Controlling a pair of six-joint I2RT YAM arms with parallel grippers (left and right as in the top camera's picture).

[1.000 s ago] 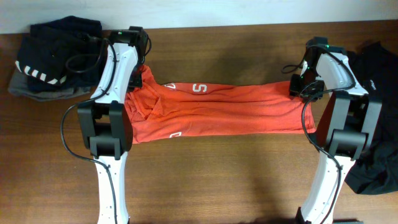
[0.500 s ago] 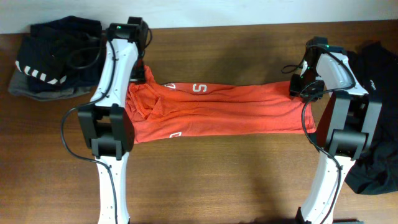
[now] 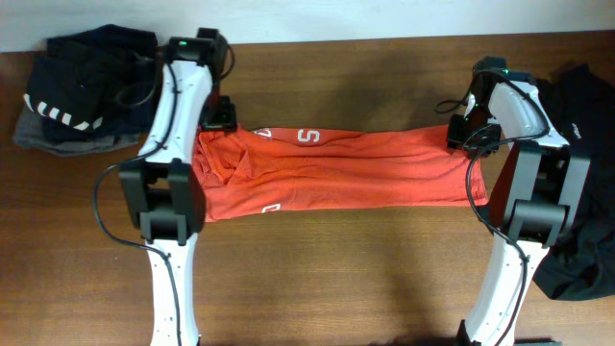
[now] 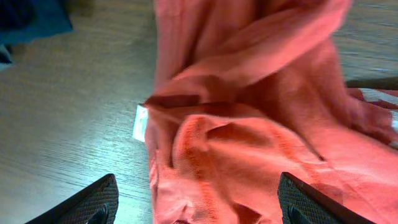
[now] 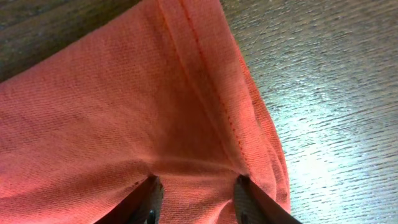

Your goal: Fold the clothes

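The clothes, an orange-red T-shirt (image 3: 336, 168), lie as a long band across the table with white letters showing on the far edge. My left gripper (image 3: 217, 113) hovers open over the rumpled left end. In the left wrist view its fingers stand wide apart around the gripper midpoint (image 4: 199, 205), above bunched orange cloth (image 4: 249, 124) and a white label (image 4: 140, 122). My right gripper (image 3: 463, 135) is partly open over the shirt's right end. The hemmed fabric (image 5: 124, 106) lies unpinched beneath the jaws of the right gripper (image 5: 196, 196).
A dark folded pile with white stripes (image 3: 72, 91) sits at the back left, next to the left arm. A loose black garment (image 3: 586, 144) lies at the right edge behind the right arm. Bare wooden table (image 3: 336, 269) runs along the front.
My left gripper has opened and let go of the shirt's left end, moving slightly to the right. The cloth there has settled on the table. The right arm has not moved.
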